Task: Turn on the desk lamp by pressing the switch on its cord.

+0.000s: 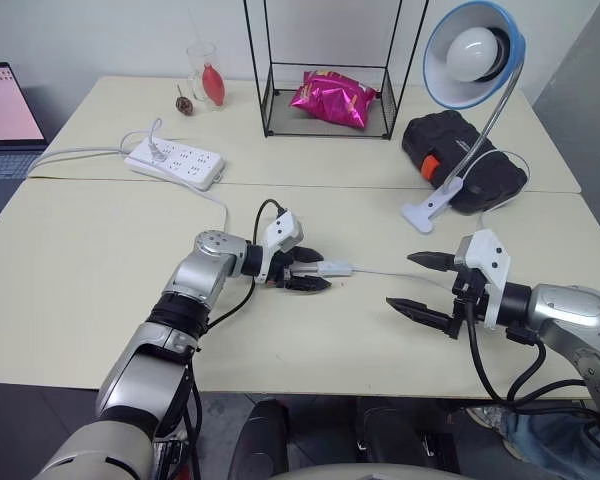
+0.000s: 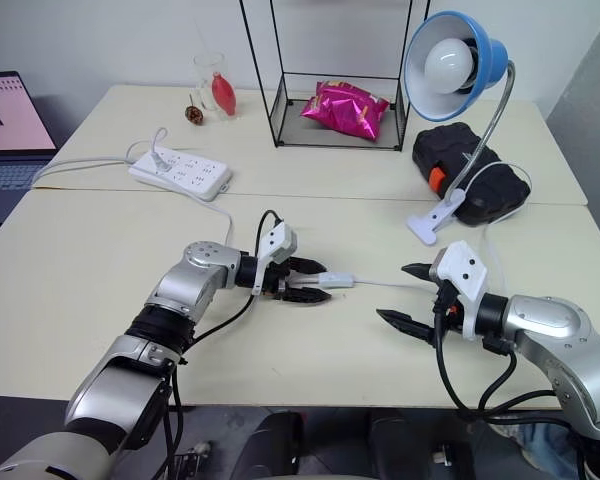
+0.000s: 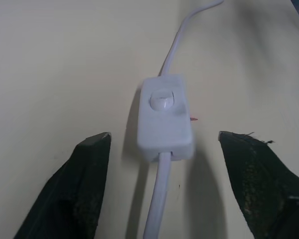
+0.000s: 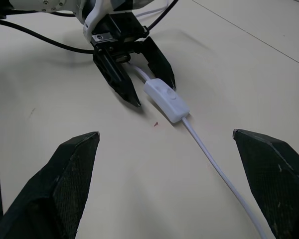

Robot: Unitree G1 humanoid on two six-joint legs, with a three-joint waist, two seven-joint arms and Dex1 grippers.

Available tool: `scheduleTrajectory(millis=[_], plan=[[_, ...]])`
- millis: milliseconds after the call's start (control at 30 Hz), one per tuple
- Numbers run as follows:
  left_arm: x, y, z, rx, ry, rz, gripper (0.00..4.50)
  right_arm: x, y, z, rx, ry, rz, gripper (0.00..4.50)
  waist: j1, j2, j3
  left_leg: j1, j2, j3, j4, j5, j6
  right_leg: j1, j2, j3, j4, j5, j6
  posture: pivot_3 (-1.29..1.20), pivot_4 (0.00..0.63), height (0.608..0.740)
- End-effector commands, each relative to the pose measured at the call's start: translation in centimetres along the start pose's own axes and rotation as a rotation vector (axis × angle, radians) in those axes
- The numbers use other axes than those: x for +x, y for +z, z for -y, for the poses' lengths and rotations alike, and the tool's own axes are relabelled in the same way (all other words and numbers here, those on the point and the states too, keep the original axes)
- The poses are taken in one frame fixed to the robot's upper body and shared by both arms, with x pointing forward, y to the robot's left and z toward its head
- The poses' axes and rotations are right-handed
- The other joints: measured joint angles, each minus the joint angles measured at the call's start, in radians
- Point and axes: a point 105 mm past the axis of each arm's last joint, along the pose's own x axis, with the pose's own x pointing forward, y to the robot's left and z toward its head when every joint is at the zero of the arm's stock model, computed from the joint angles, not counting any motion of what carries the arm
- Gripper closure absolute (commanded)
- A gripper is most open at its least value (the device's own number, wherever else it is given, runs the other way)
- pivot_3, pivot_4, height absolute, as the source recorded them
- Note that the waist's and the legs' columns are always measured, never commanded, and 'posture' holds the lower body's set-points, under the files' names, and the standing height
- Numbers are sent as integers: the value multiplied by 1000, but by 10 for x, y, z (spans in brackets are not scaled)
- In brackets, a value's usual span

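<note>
The left gripper [image 1: 305, 271] lies low over the table [image 1: 90, 260], pointing toward the robot's right, its two black fingers [image 3: 84, 184] parted with a gap on each side of the switch [image 3: 164, 117]; they straddle the switch's near end without touching it. The switch rests flat on the table, its round button facing up, and the cord [image 4: 217, 167] leaves it at both ends: one run passes back between the left fingers, the other runs across bare tabletop toward the right gripper [image 1: 420, 282]. That gripper hovers above the table with its fingers spread wide and nothing between them, well apart from the switch.

The tabletop around both grippers is bare up to the near edge. A seam between two table halves runs across just beyond the left arm. The desk lamp [image 1: 475, 50] has its white clip base [image 1: 425, 208] on the near side of it, beside a black case [image 1: 460, 155]; past it stand a wire frame [image 1: 330, 70] holding a pink packet [image 1: 332, 100], a power strip [image 1: 175, 162], a glass [image 1: 205, 72] and, at the far left edge, a laptop [image 1: 5, 120]. No writing on any of these can be read.
</note>
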Motion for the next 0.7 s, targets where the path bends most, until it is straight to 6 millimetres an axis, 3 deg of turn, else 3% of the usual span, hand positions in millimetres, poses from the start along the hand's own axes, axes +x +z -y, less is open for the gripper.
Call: scheduleTrajectory(millis=[33, 300, 367, 500, 700], plan=[[2, 6, -1, 25, -7, 4, 1980, -4, 11, -1, -38, -8, 34, 0, 0, 0, 0, 0, 0, 0, 0, 0, 0, 0, 0, 0, 0, 0, 0, 0, 150, 740], [5, -1, -1, 78, 1, -23, 3431, -3, 13, -1, -40, -9, 42, 0, 0, 0, 0, 0, 0, 0, 0, 0, 0, 0, 0, 0, 0, 0, 0, 0, 150, 740], [4, 1, -2, 104, 19, -13, 3430, -2, 15, -2, -25, -8, 55, 0, 0, 0, 0, 0, 0, 0, 0, 0, 0, 0, 0, 0, 0, 0, 0, 0, 150, 740], [0, 11, -2, 147, 53, 42, 3430, 3, 16, -26, 149, 56, 114, 0, 0, 0, 0, 0, 0, 0, 0, 0, 0, 0, 0, 0, 0, 0, 0, 0, 150, 740], [-6, 28, 4, 234, 115, 112, 3430, 19, -5, -38, 481, -58, 165, 0, 0, -1, -1, 0, 1, -2, -1, 0, 0, 0, 0, 0, 1, 0, -1, 0, 150, 740]])
